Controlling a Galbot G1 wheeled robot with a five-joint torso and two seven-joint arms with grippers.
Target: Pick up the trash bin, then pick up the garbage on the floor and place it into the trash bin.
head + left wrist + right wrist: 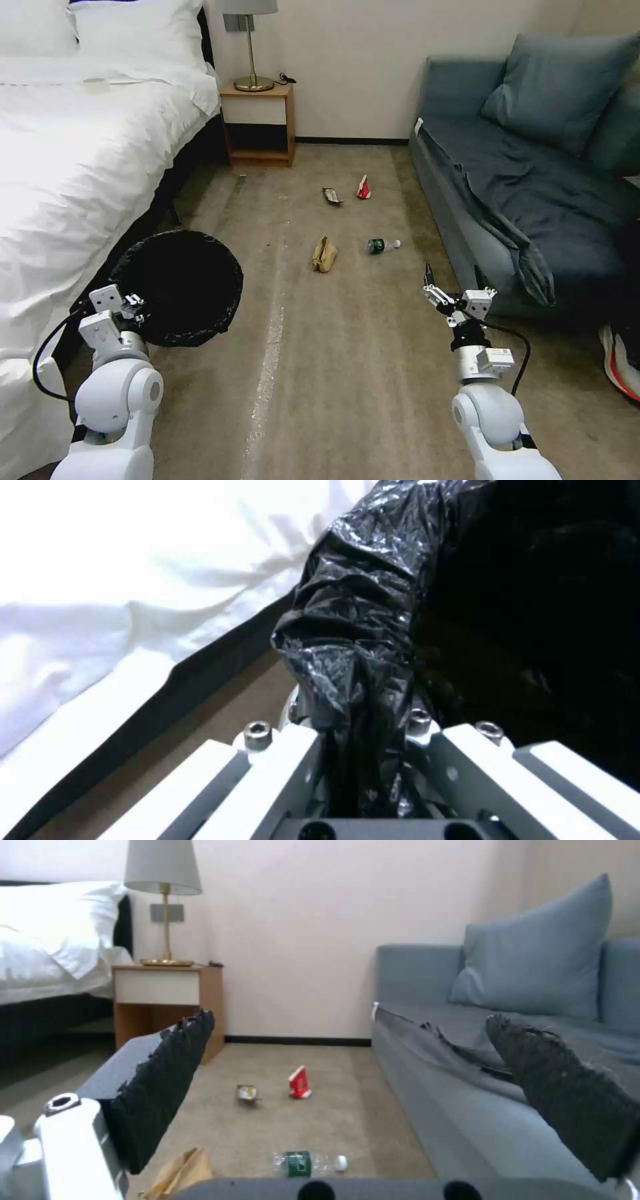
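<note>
The trash bin (177, 287), lined with a black bag, hangs tilted beside the bed, held by my left gripper (133, 300), which is shut on its bag-covered rim (353, 680). The garbage lies on the carpet ahead: a crumpled tan paper bag (324, 255), a small clear bottle with a green label (381, 246), a red-and-white wrapper (363, 189) and a dark flat wrapper (331, 195). My right gripper (452, 283) hovers open near the sofa's front, short of the bottle (308, 1163). The paper bag (179, 1171) and both wrappers (299, 1083) lie beyond its pads (163, 1080).
A white bed (73, 173) runs along the left. A grey-blue sofa (533, 193) stands on the right. A wooden nightstand (259, 123) with a lamp sits against the far wall. A shoe (620, 367) lies at the right edge. Open carpet stretches between bed and sofa.
</note>
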